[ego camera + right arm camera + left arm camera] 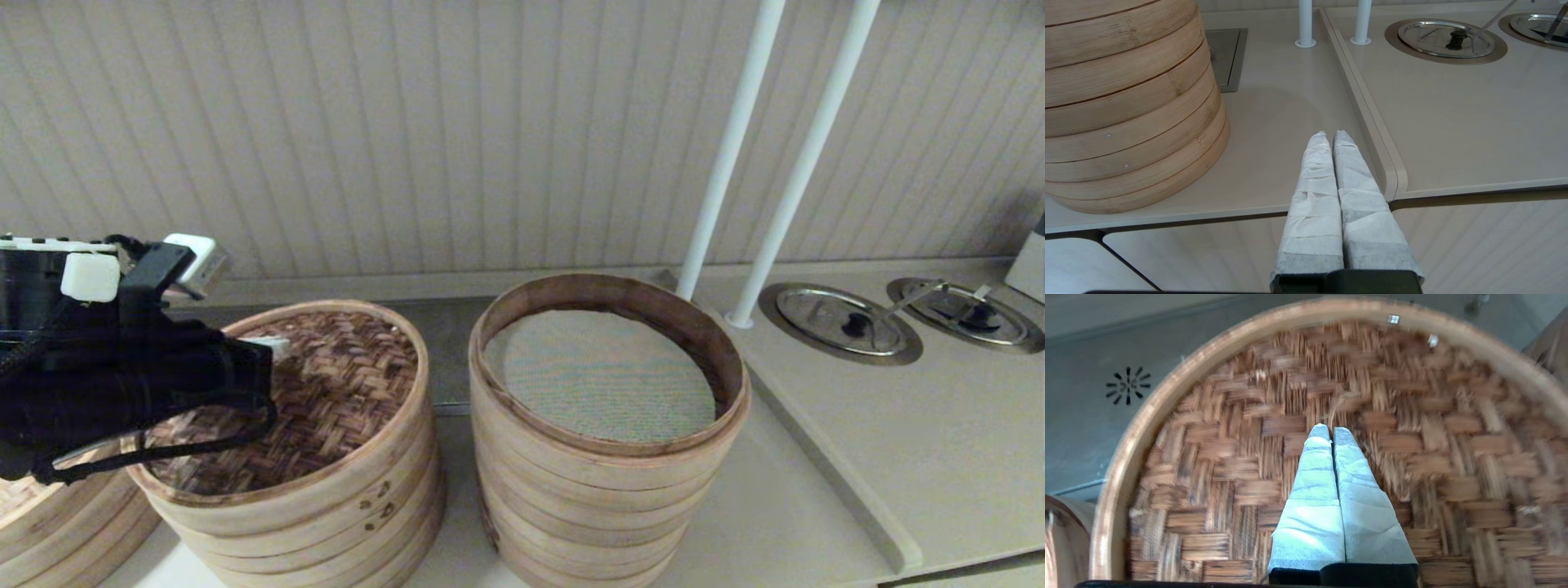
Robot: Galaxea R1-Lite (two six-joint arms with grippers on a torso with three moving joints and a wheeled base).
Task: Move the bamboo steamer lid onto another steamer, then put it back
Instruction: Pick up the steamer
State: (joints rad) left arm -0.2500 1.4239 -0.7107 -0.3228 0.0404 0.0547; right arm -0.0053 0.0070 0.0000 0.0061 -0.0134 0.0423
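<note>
**Left claw closed over the dark lid; right claw parked off the surface edge**

From my station I read the left claw [1331,430] above the bamboo steamer lid [343,392], with both wrapped fingers [1314,477] pressed flat together and nothing between them. The tips point down at the dark herringbone weave just ahead of them; I cannot tell whether they touch it. The lid's pale hoop rim curves round the claw on all visible sides. The lid sits on the shorter steamer stack [326,523], the one with small dark side marks.

To the right of the left claw, just beside that stack, stands another steamer [608,490]: tall, uncovered, with its grey-green mesh liner [600,376] exposed.

The right claw [1330,134] is likewise fully closed and empty. It hangs low near the front edge of the surface [1274,122], with the tall stack to its left and two steel lids [1447,38] set into the surface further ahead on its right
</note>
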